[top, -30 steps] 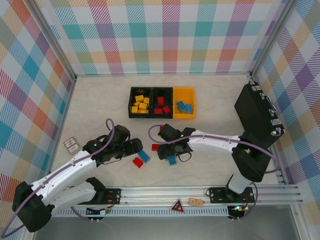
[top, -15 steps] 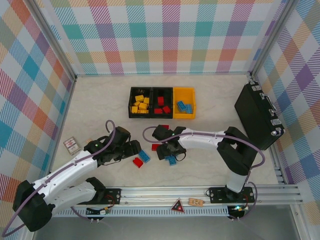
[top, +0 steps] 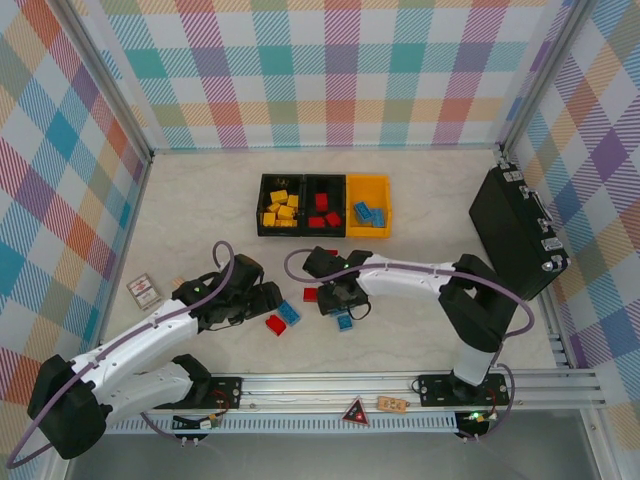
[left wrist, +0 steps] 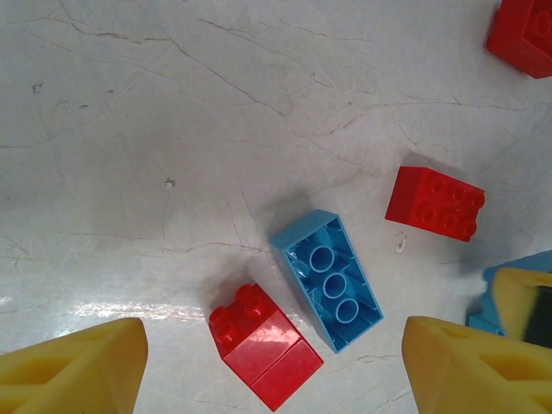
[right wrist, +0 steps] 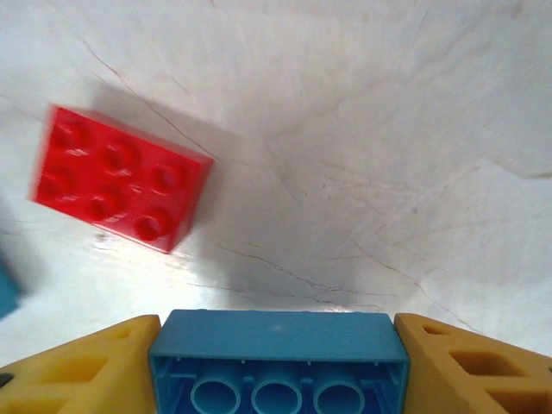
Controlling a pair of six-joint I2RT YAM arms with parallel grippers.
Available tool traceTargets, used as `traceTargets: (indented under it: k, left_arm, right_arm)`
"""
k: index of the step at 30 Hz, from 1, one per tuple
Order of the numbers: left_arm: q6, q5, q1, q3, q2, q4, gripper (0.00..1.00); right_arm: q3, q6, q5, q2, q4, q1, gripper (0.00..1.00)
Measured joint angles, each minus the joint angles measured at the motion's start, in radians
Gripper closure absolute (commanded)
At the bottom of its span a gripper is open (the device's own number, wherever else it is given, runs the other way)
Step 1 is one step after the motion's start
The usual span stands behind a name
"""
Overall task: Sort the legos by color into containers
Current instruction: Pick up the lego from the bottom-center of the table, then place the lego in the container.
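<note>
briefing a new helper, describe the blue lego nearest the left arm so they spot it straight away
From the row of bins at mid-table, come toward the left claw. The blue brick lies just ahead of it, beside a red brick. It lies hollow side up, three tubes showing; another blue brick sits in the right claw.

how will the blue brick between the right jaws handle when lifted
The blue brick looks like hard moulded plastic, so probably stiff. Its open hollow underside suggests it is light. Its smooth, flat ends may slip a little.
</note>
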Motion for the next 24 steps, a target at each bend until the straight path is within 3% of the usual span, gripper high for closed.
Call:
traceTargets:
  k: [6,12,24]
  left_arm:
    - [0.000,0.014,0.000,0.000,0.005,0.029,0.23]
    - [0.001,0.040,0.000,0.007,0.021,0.073,0.23]
    - [0.009,0.064,-0.011,0.055,0.074,0.125,0.23]
  right_arm:
    - [0.086,-0.041,-0.003,-0.089,-0.011,-0.134,0.39]
    - [0.208,-0.058,-0.010,-0.076,-0.013,-0.312,0.38]
    - [0.571,-0.008,0.034,0.264,-0.061,-0.483,0.38]
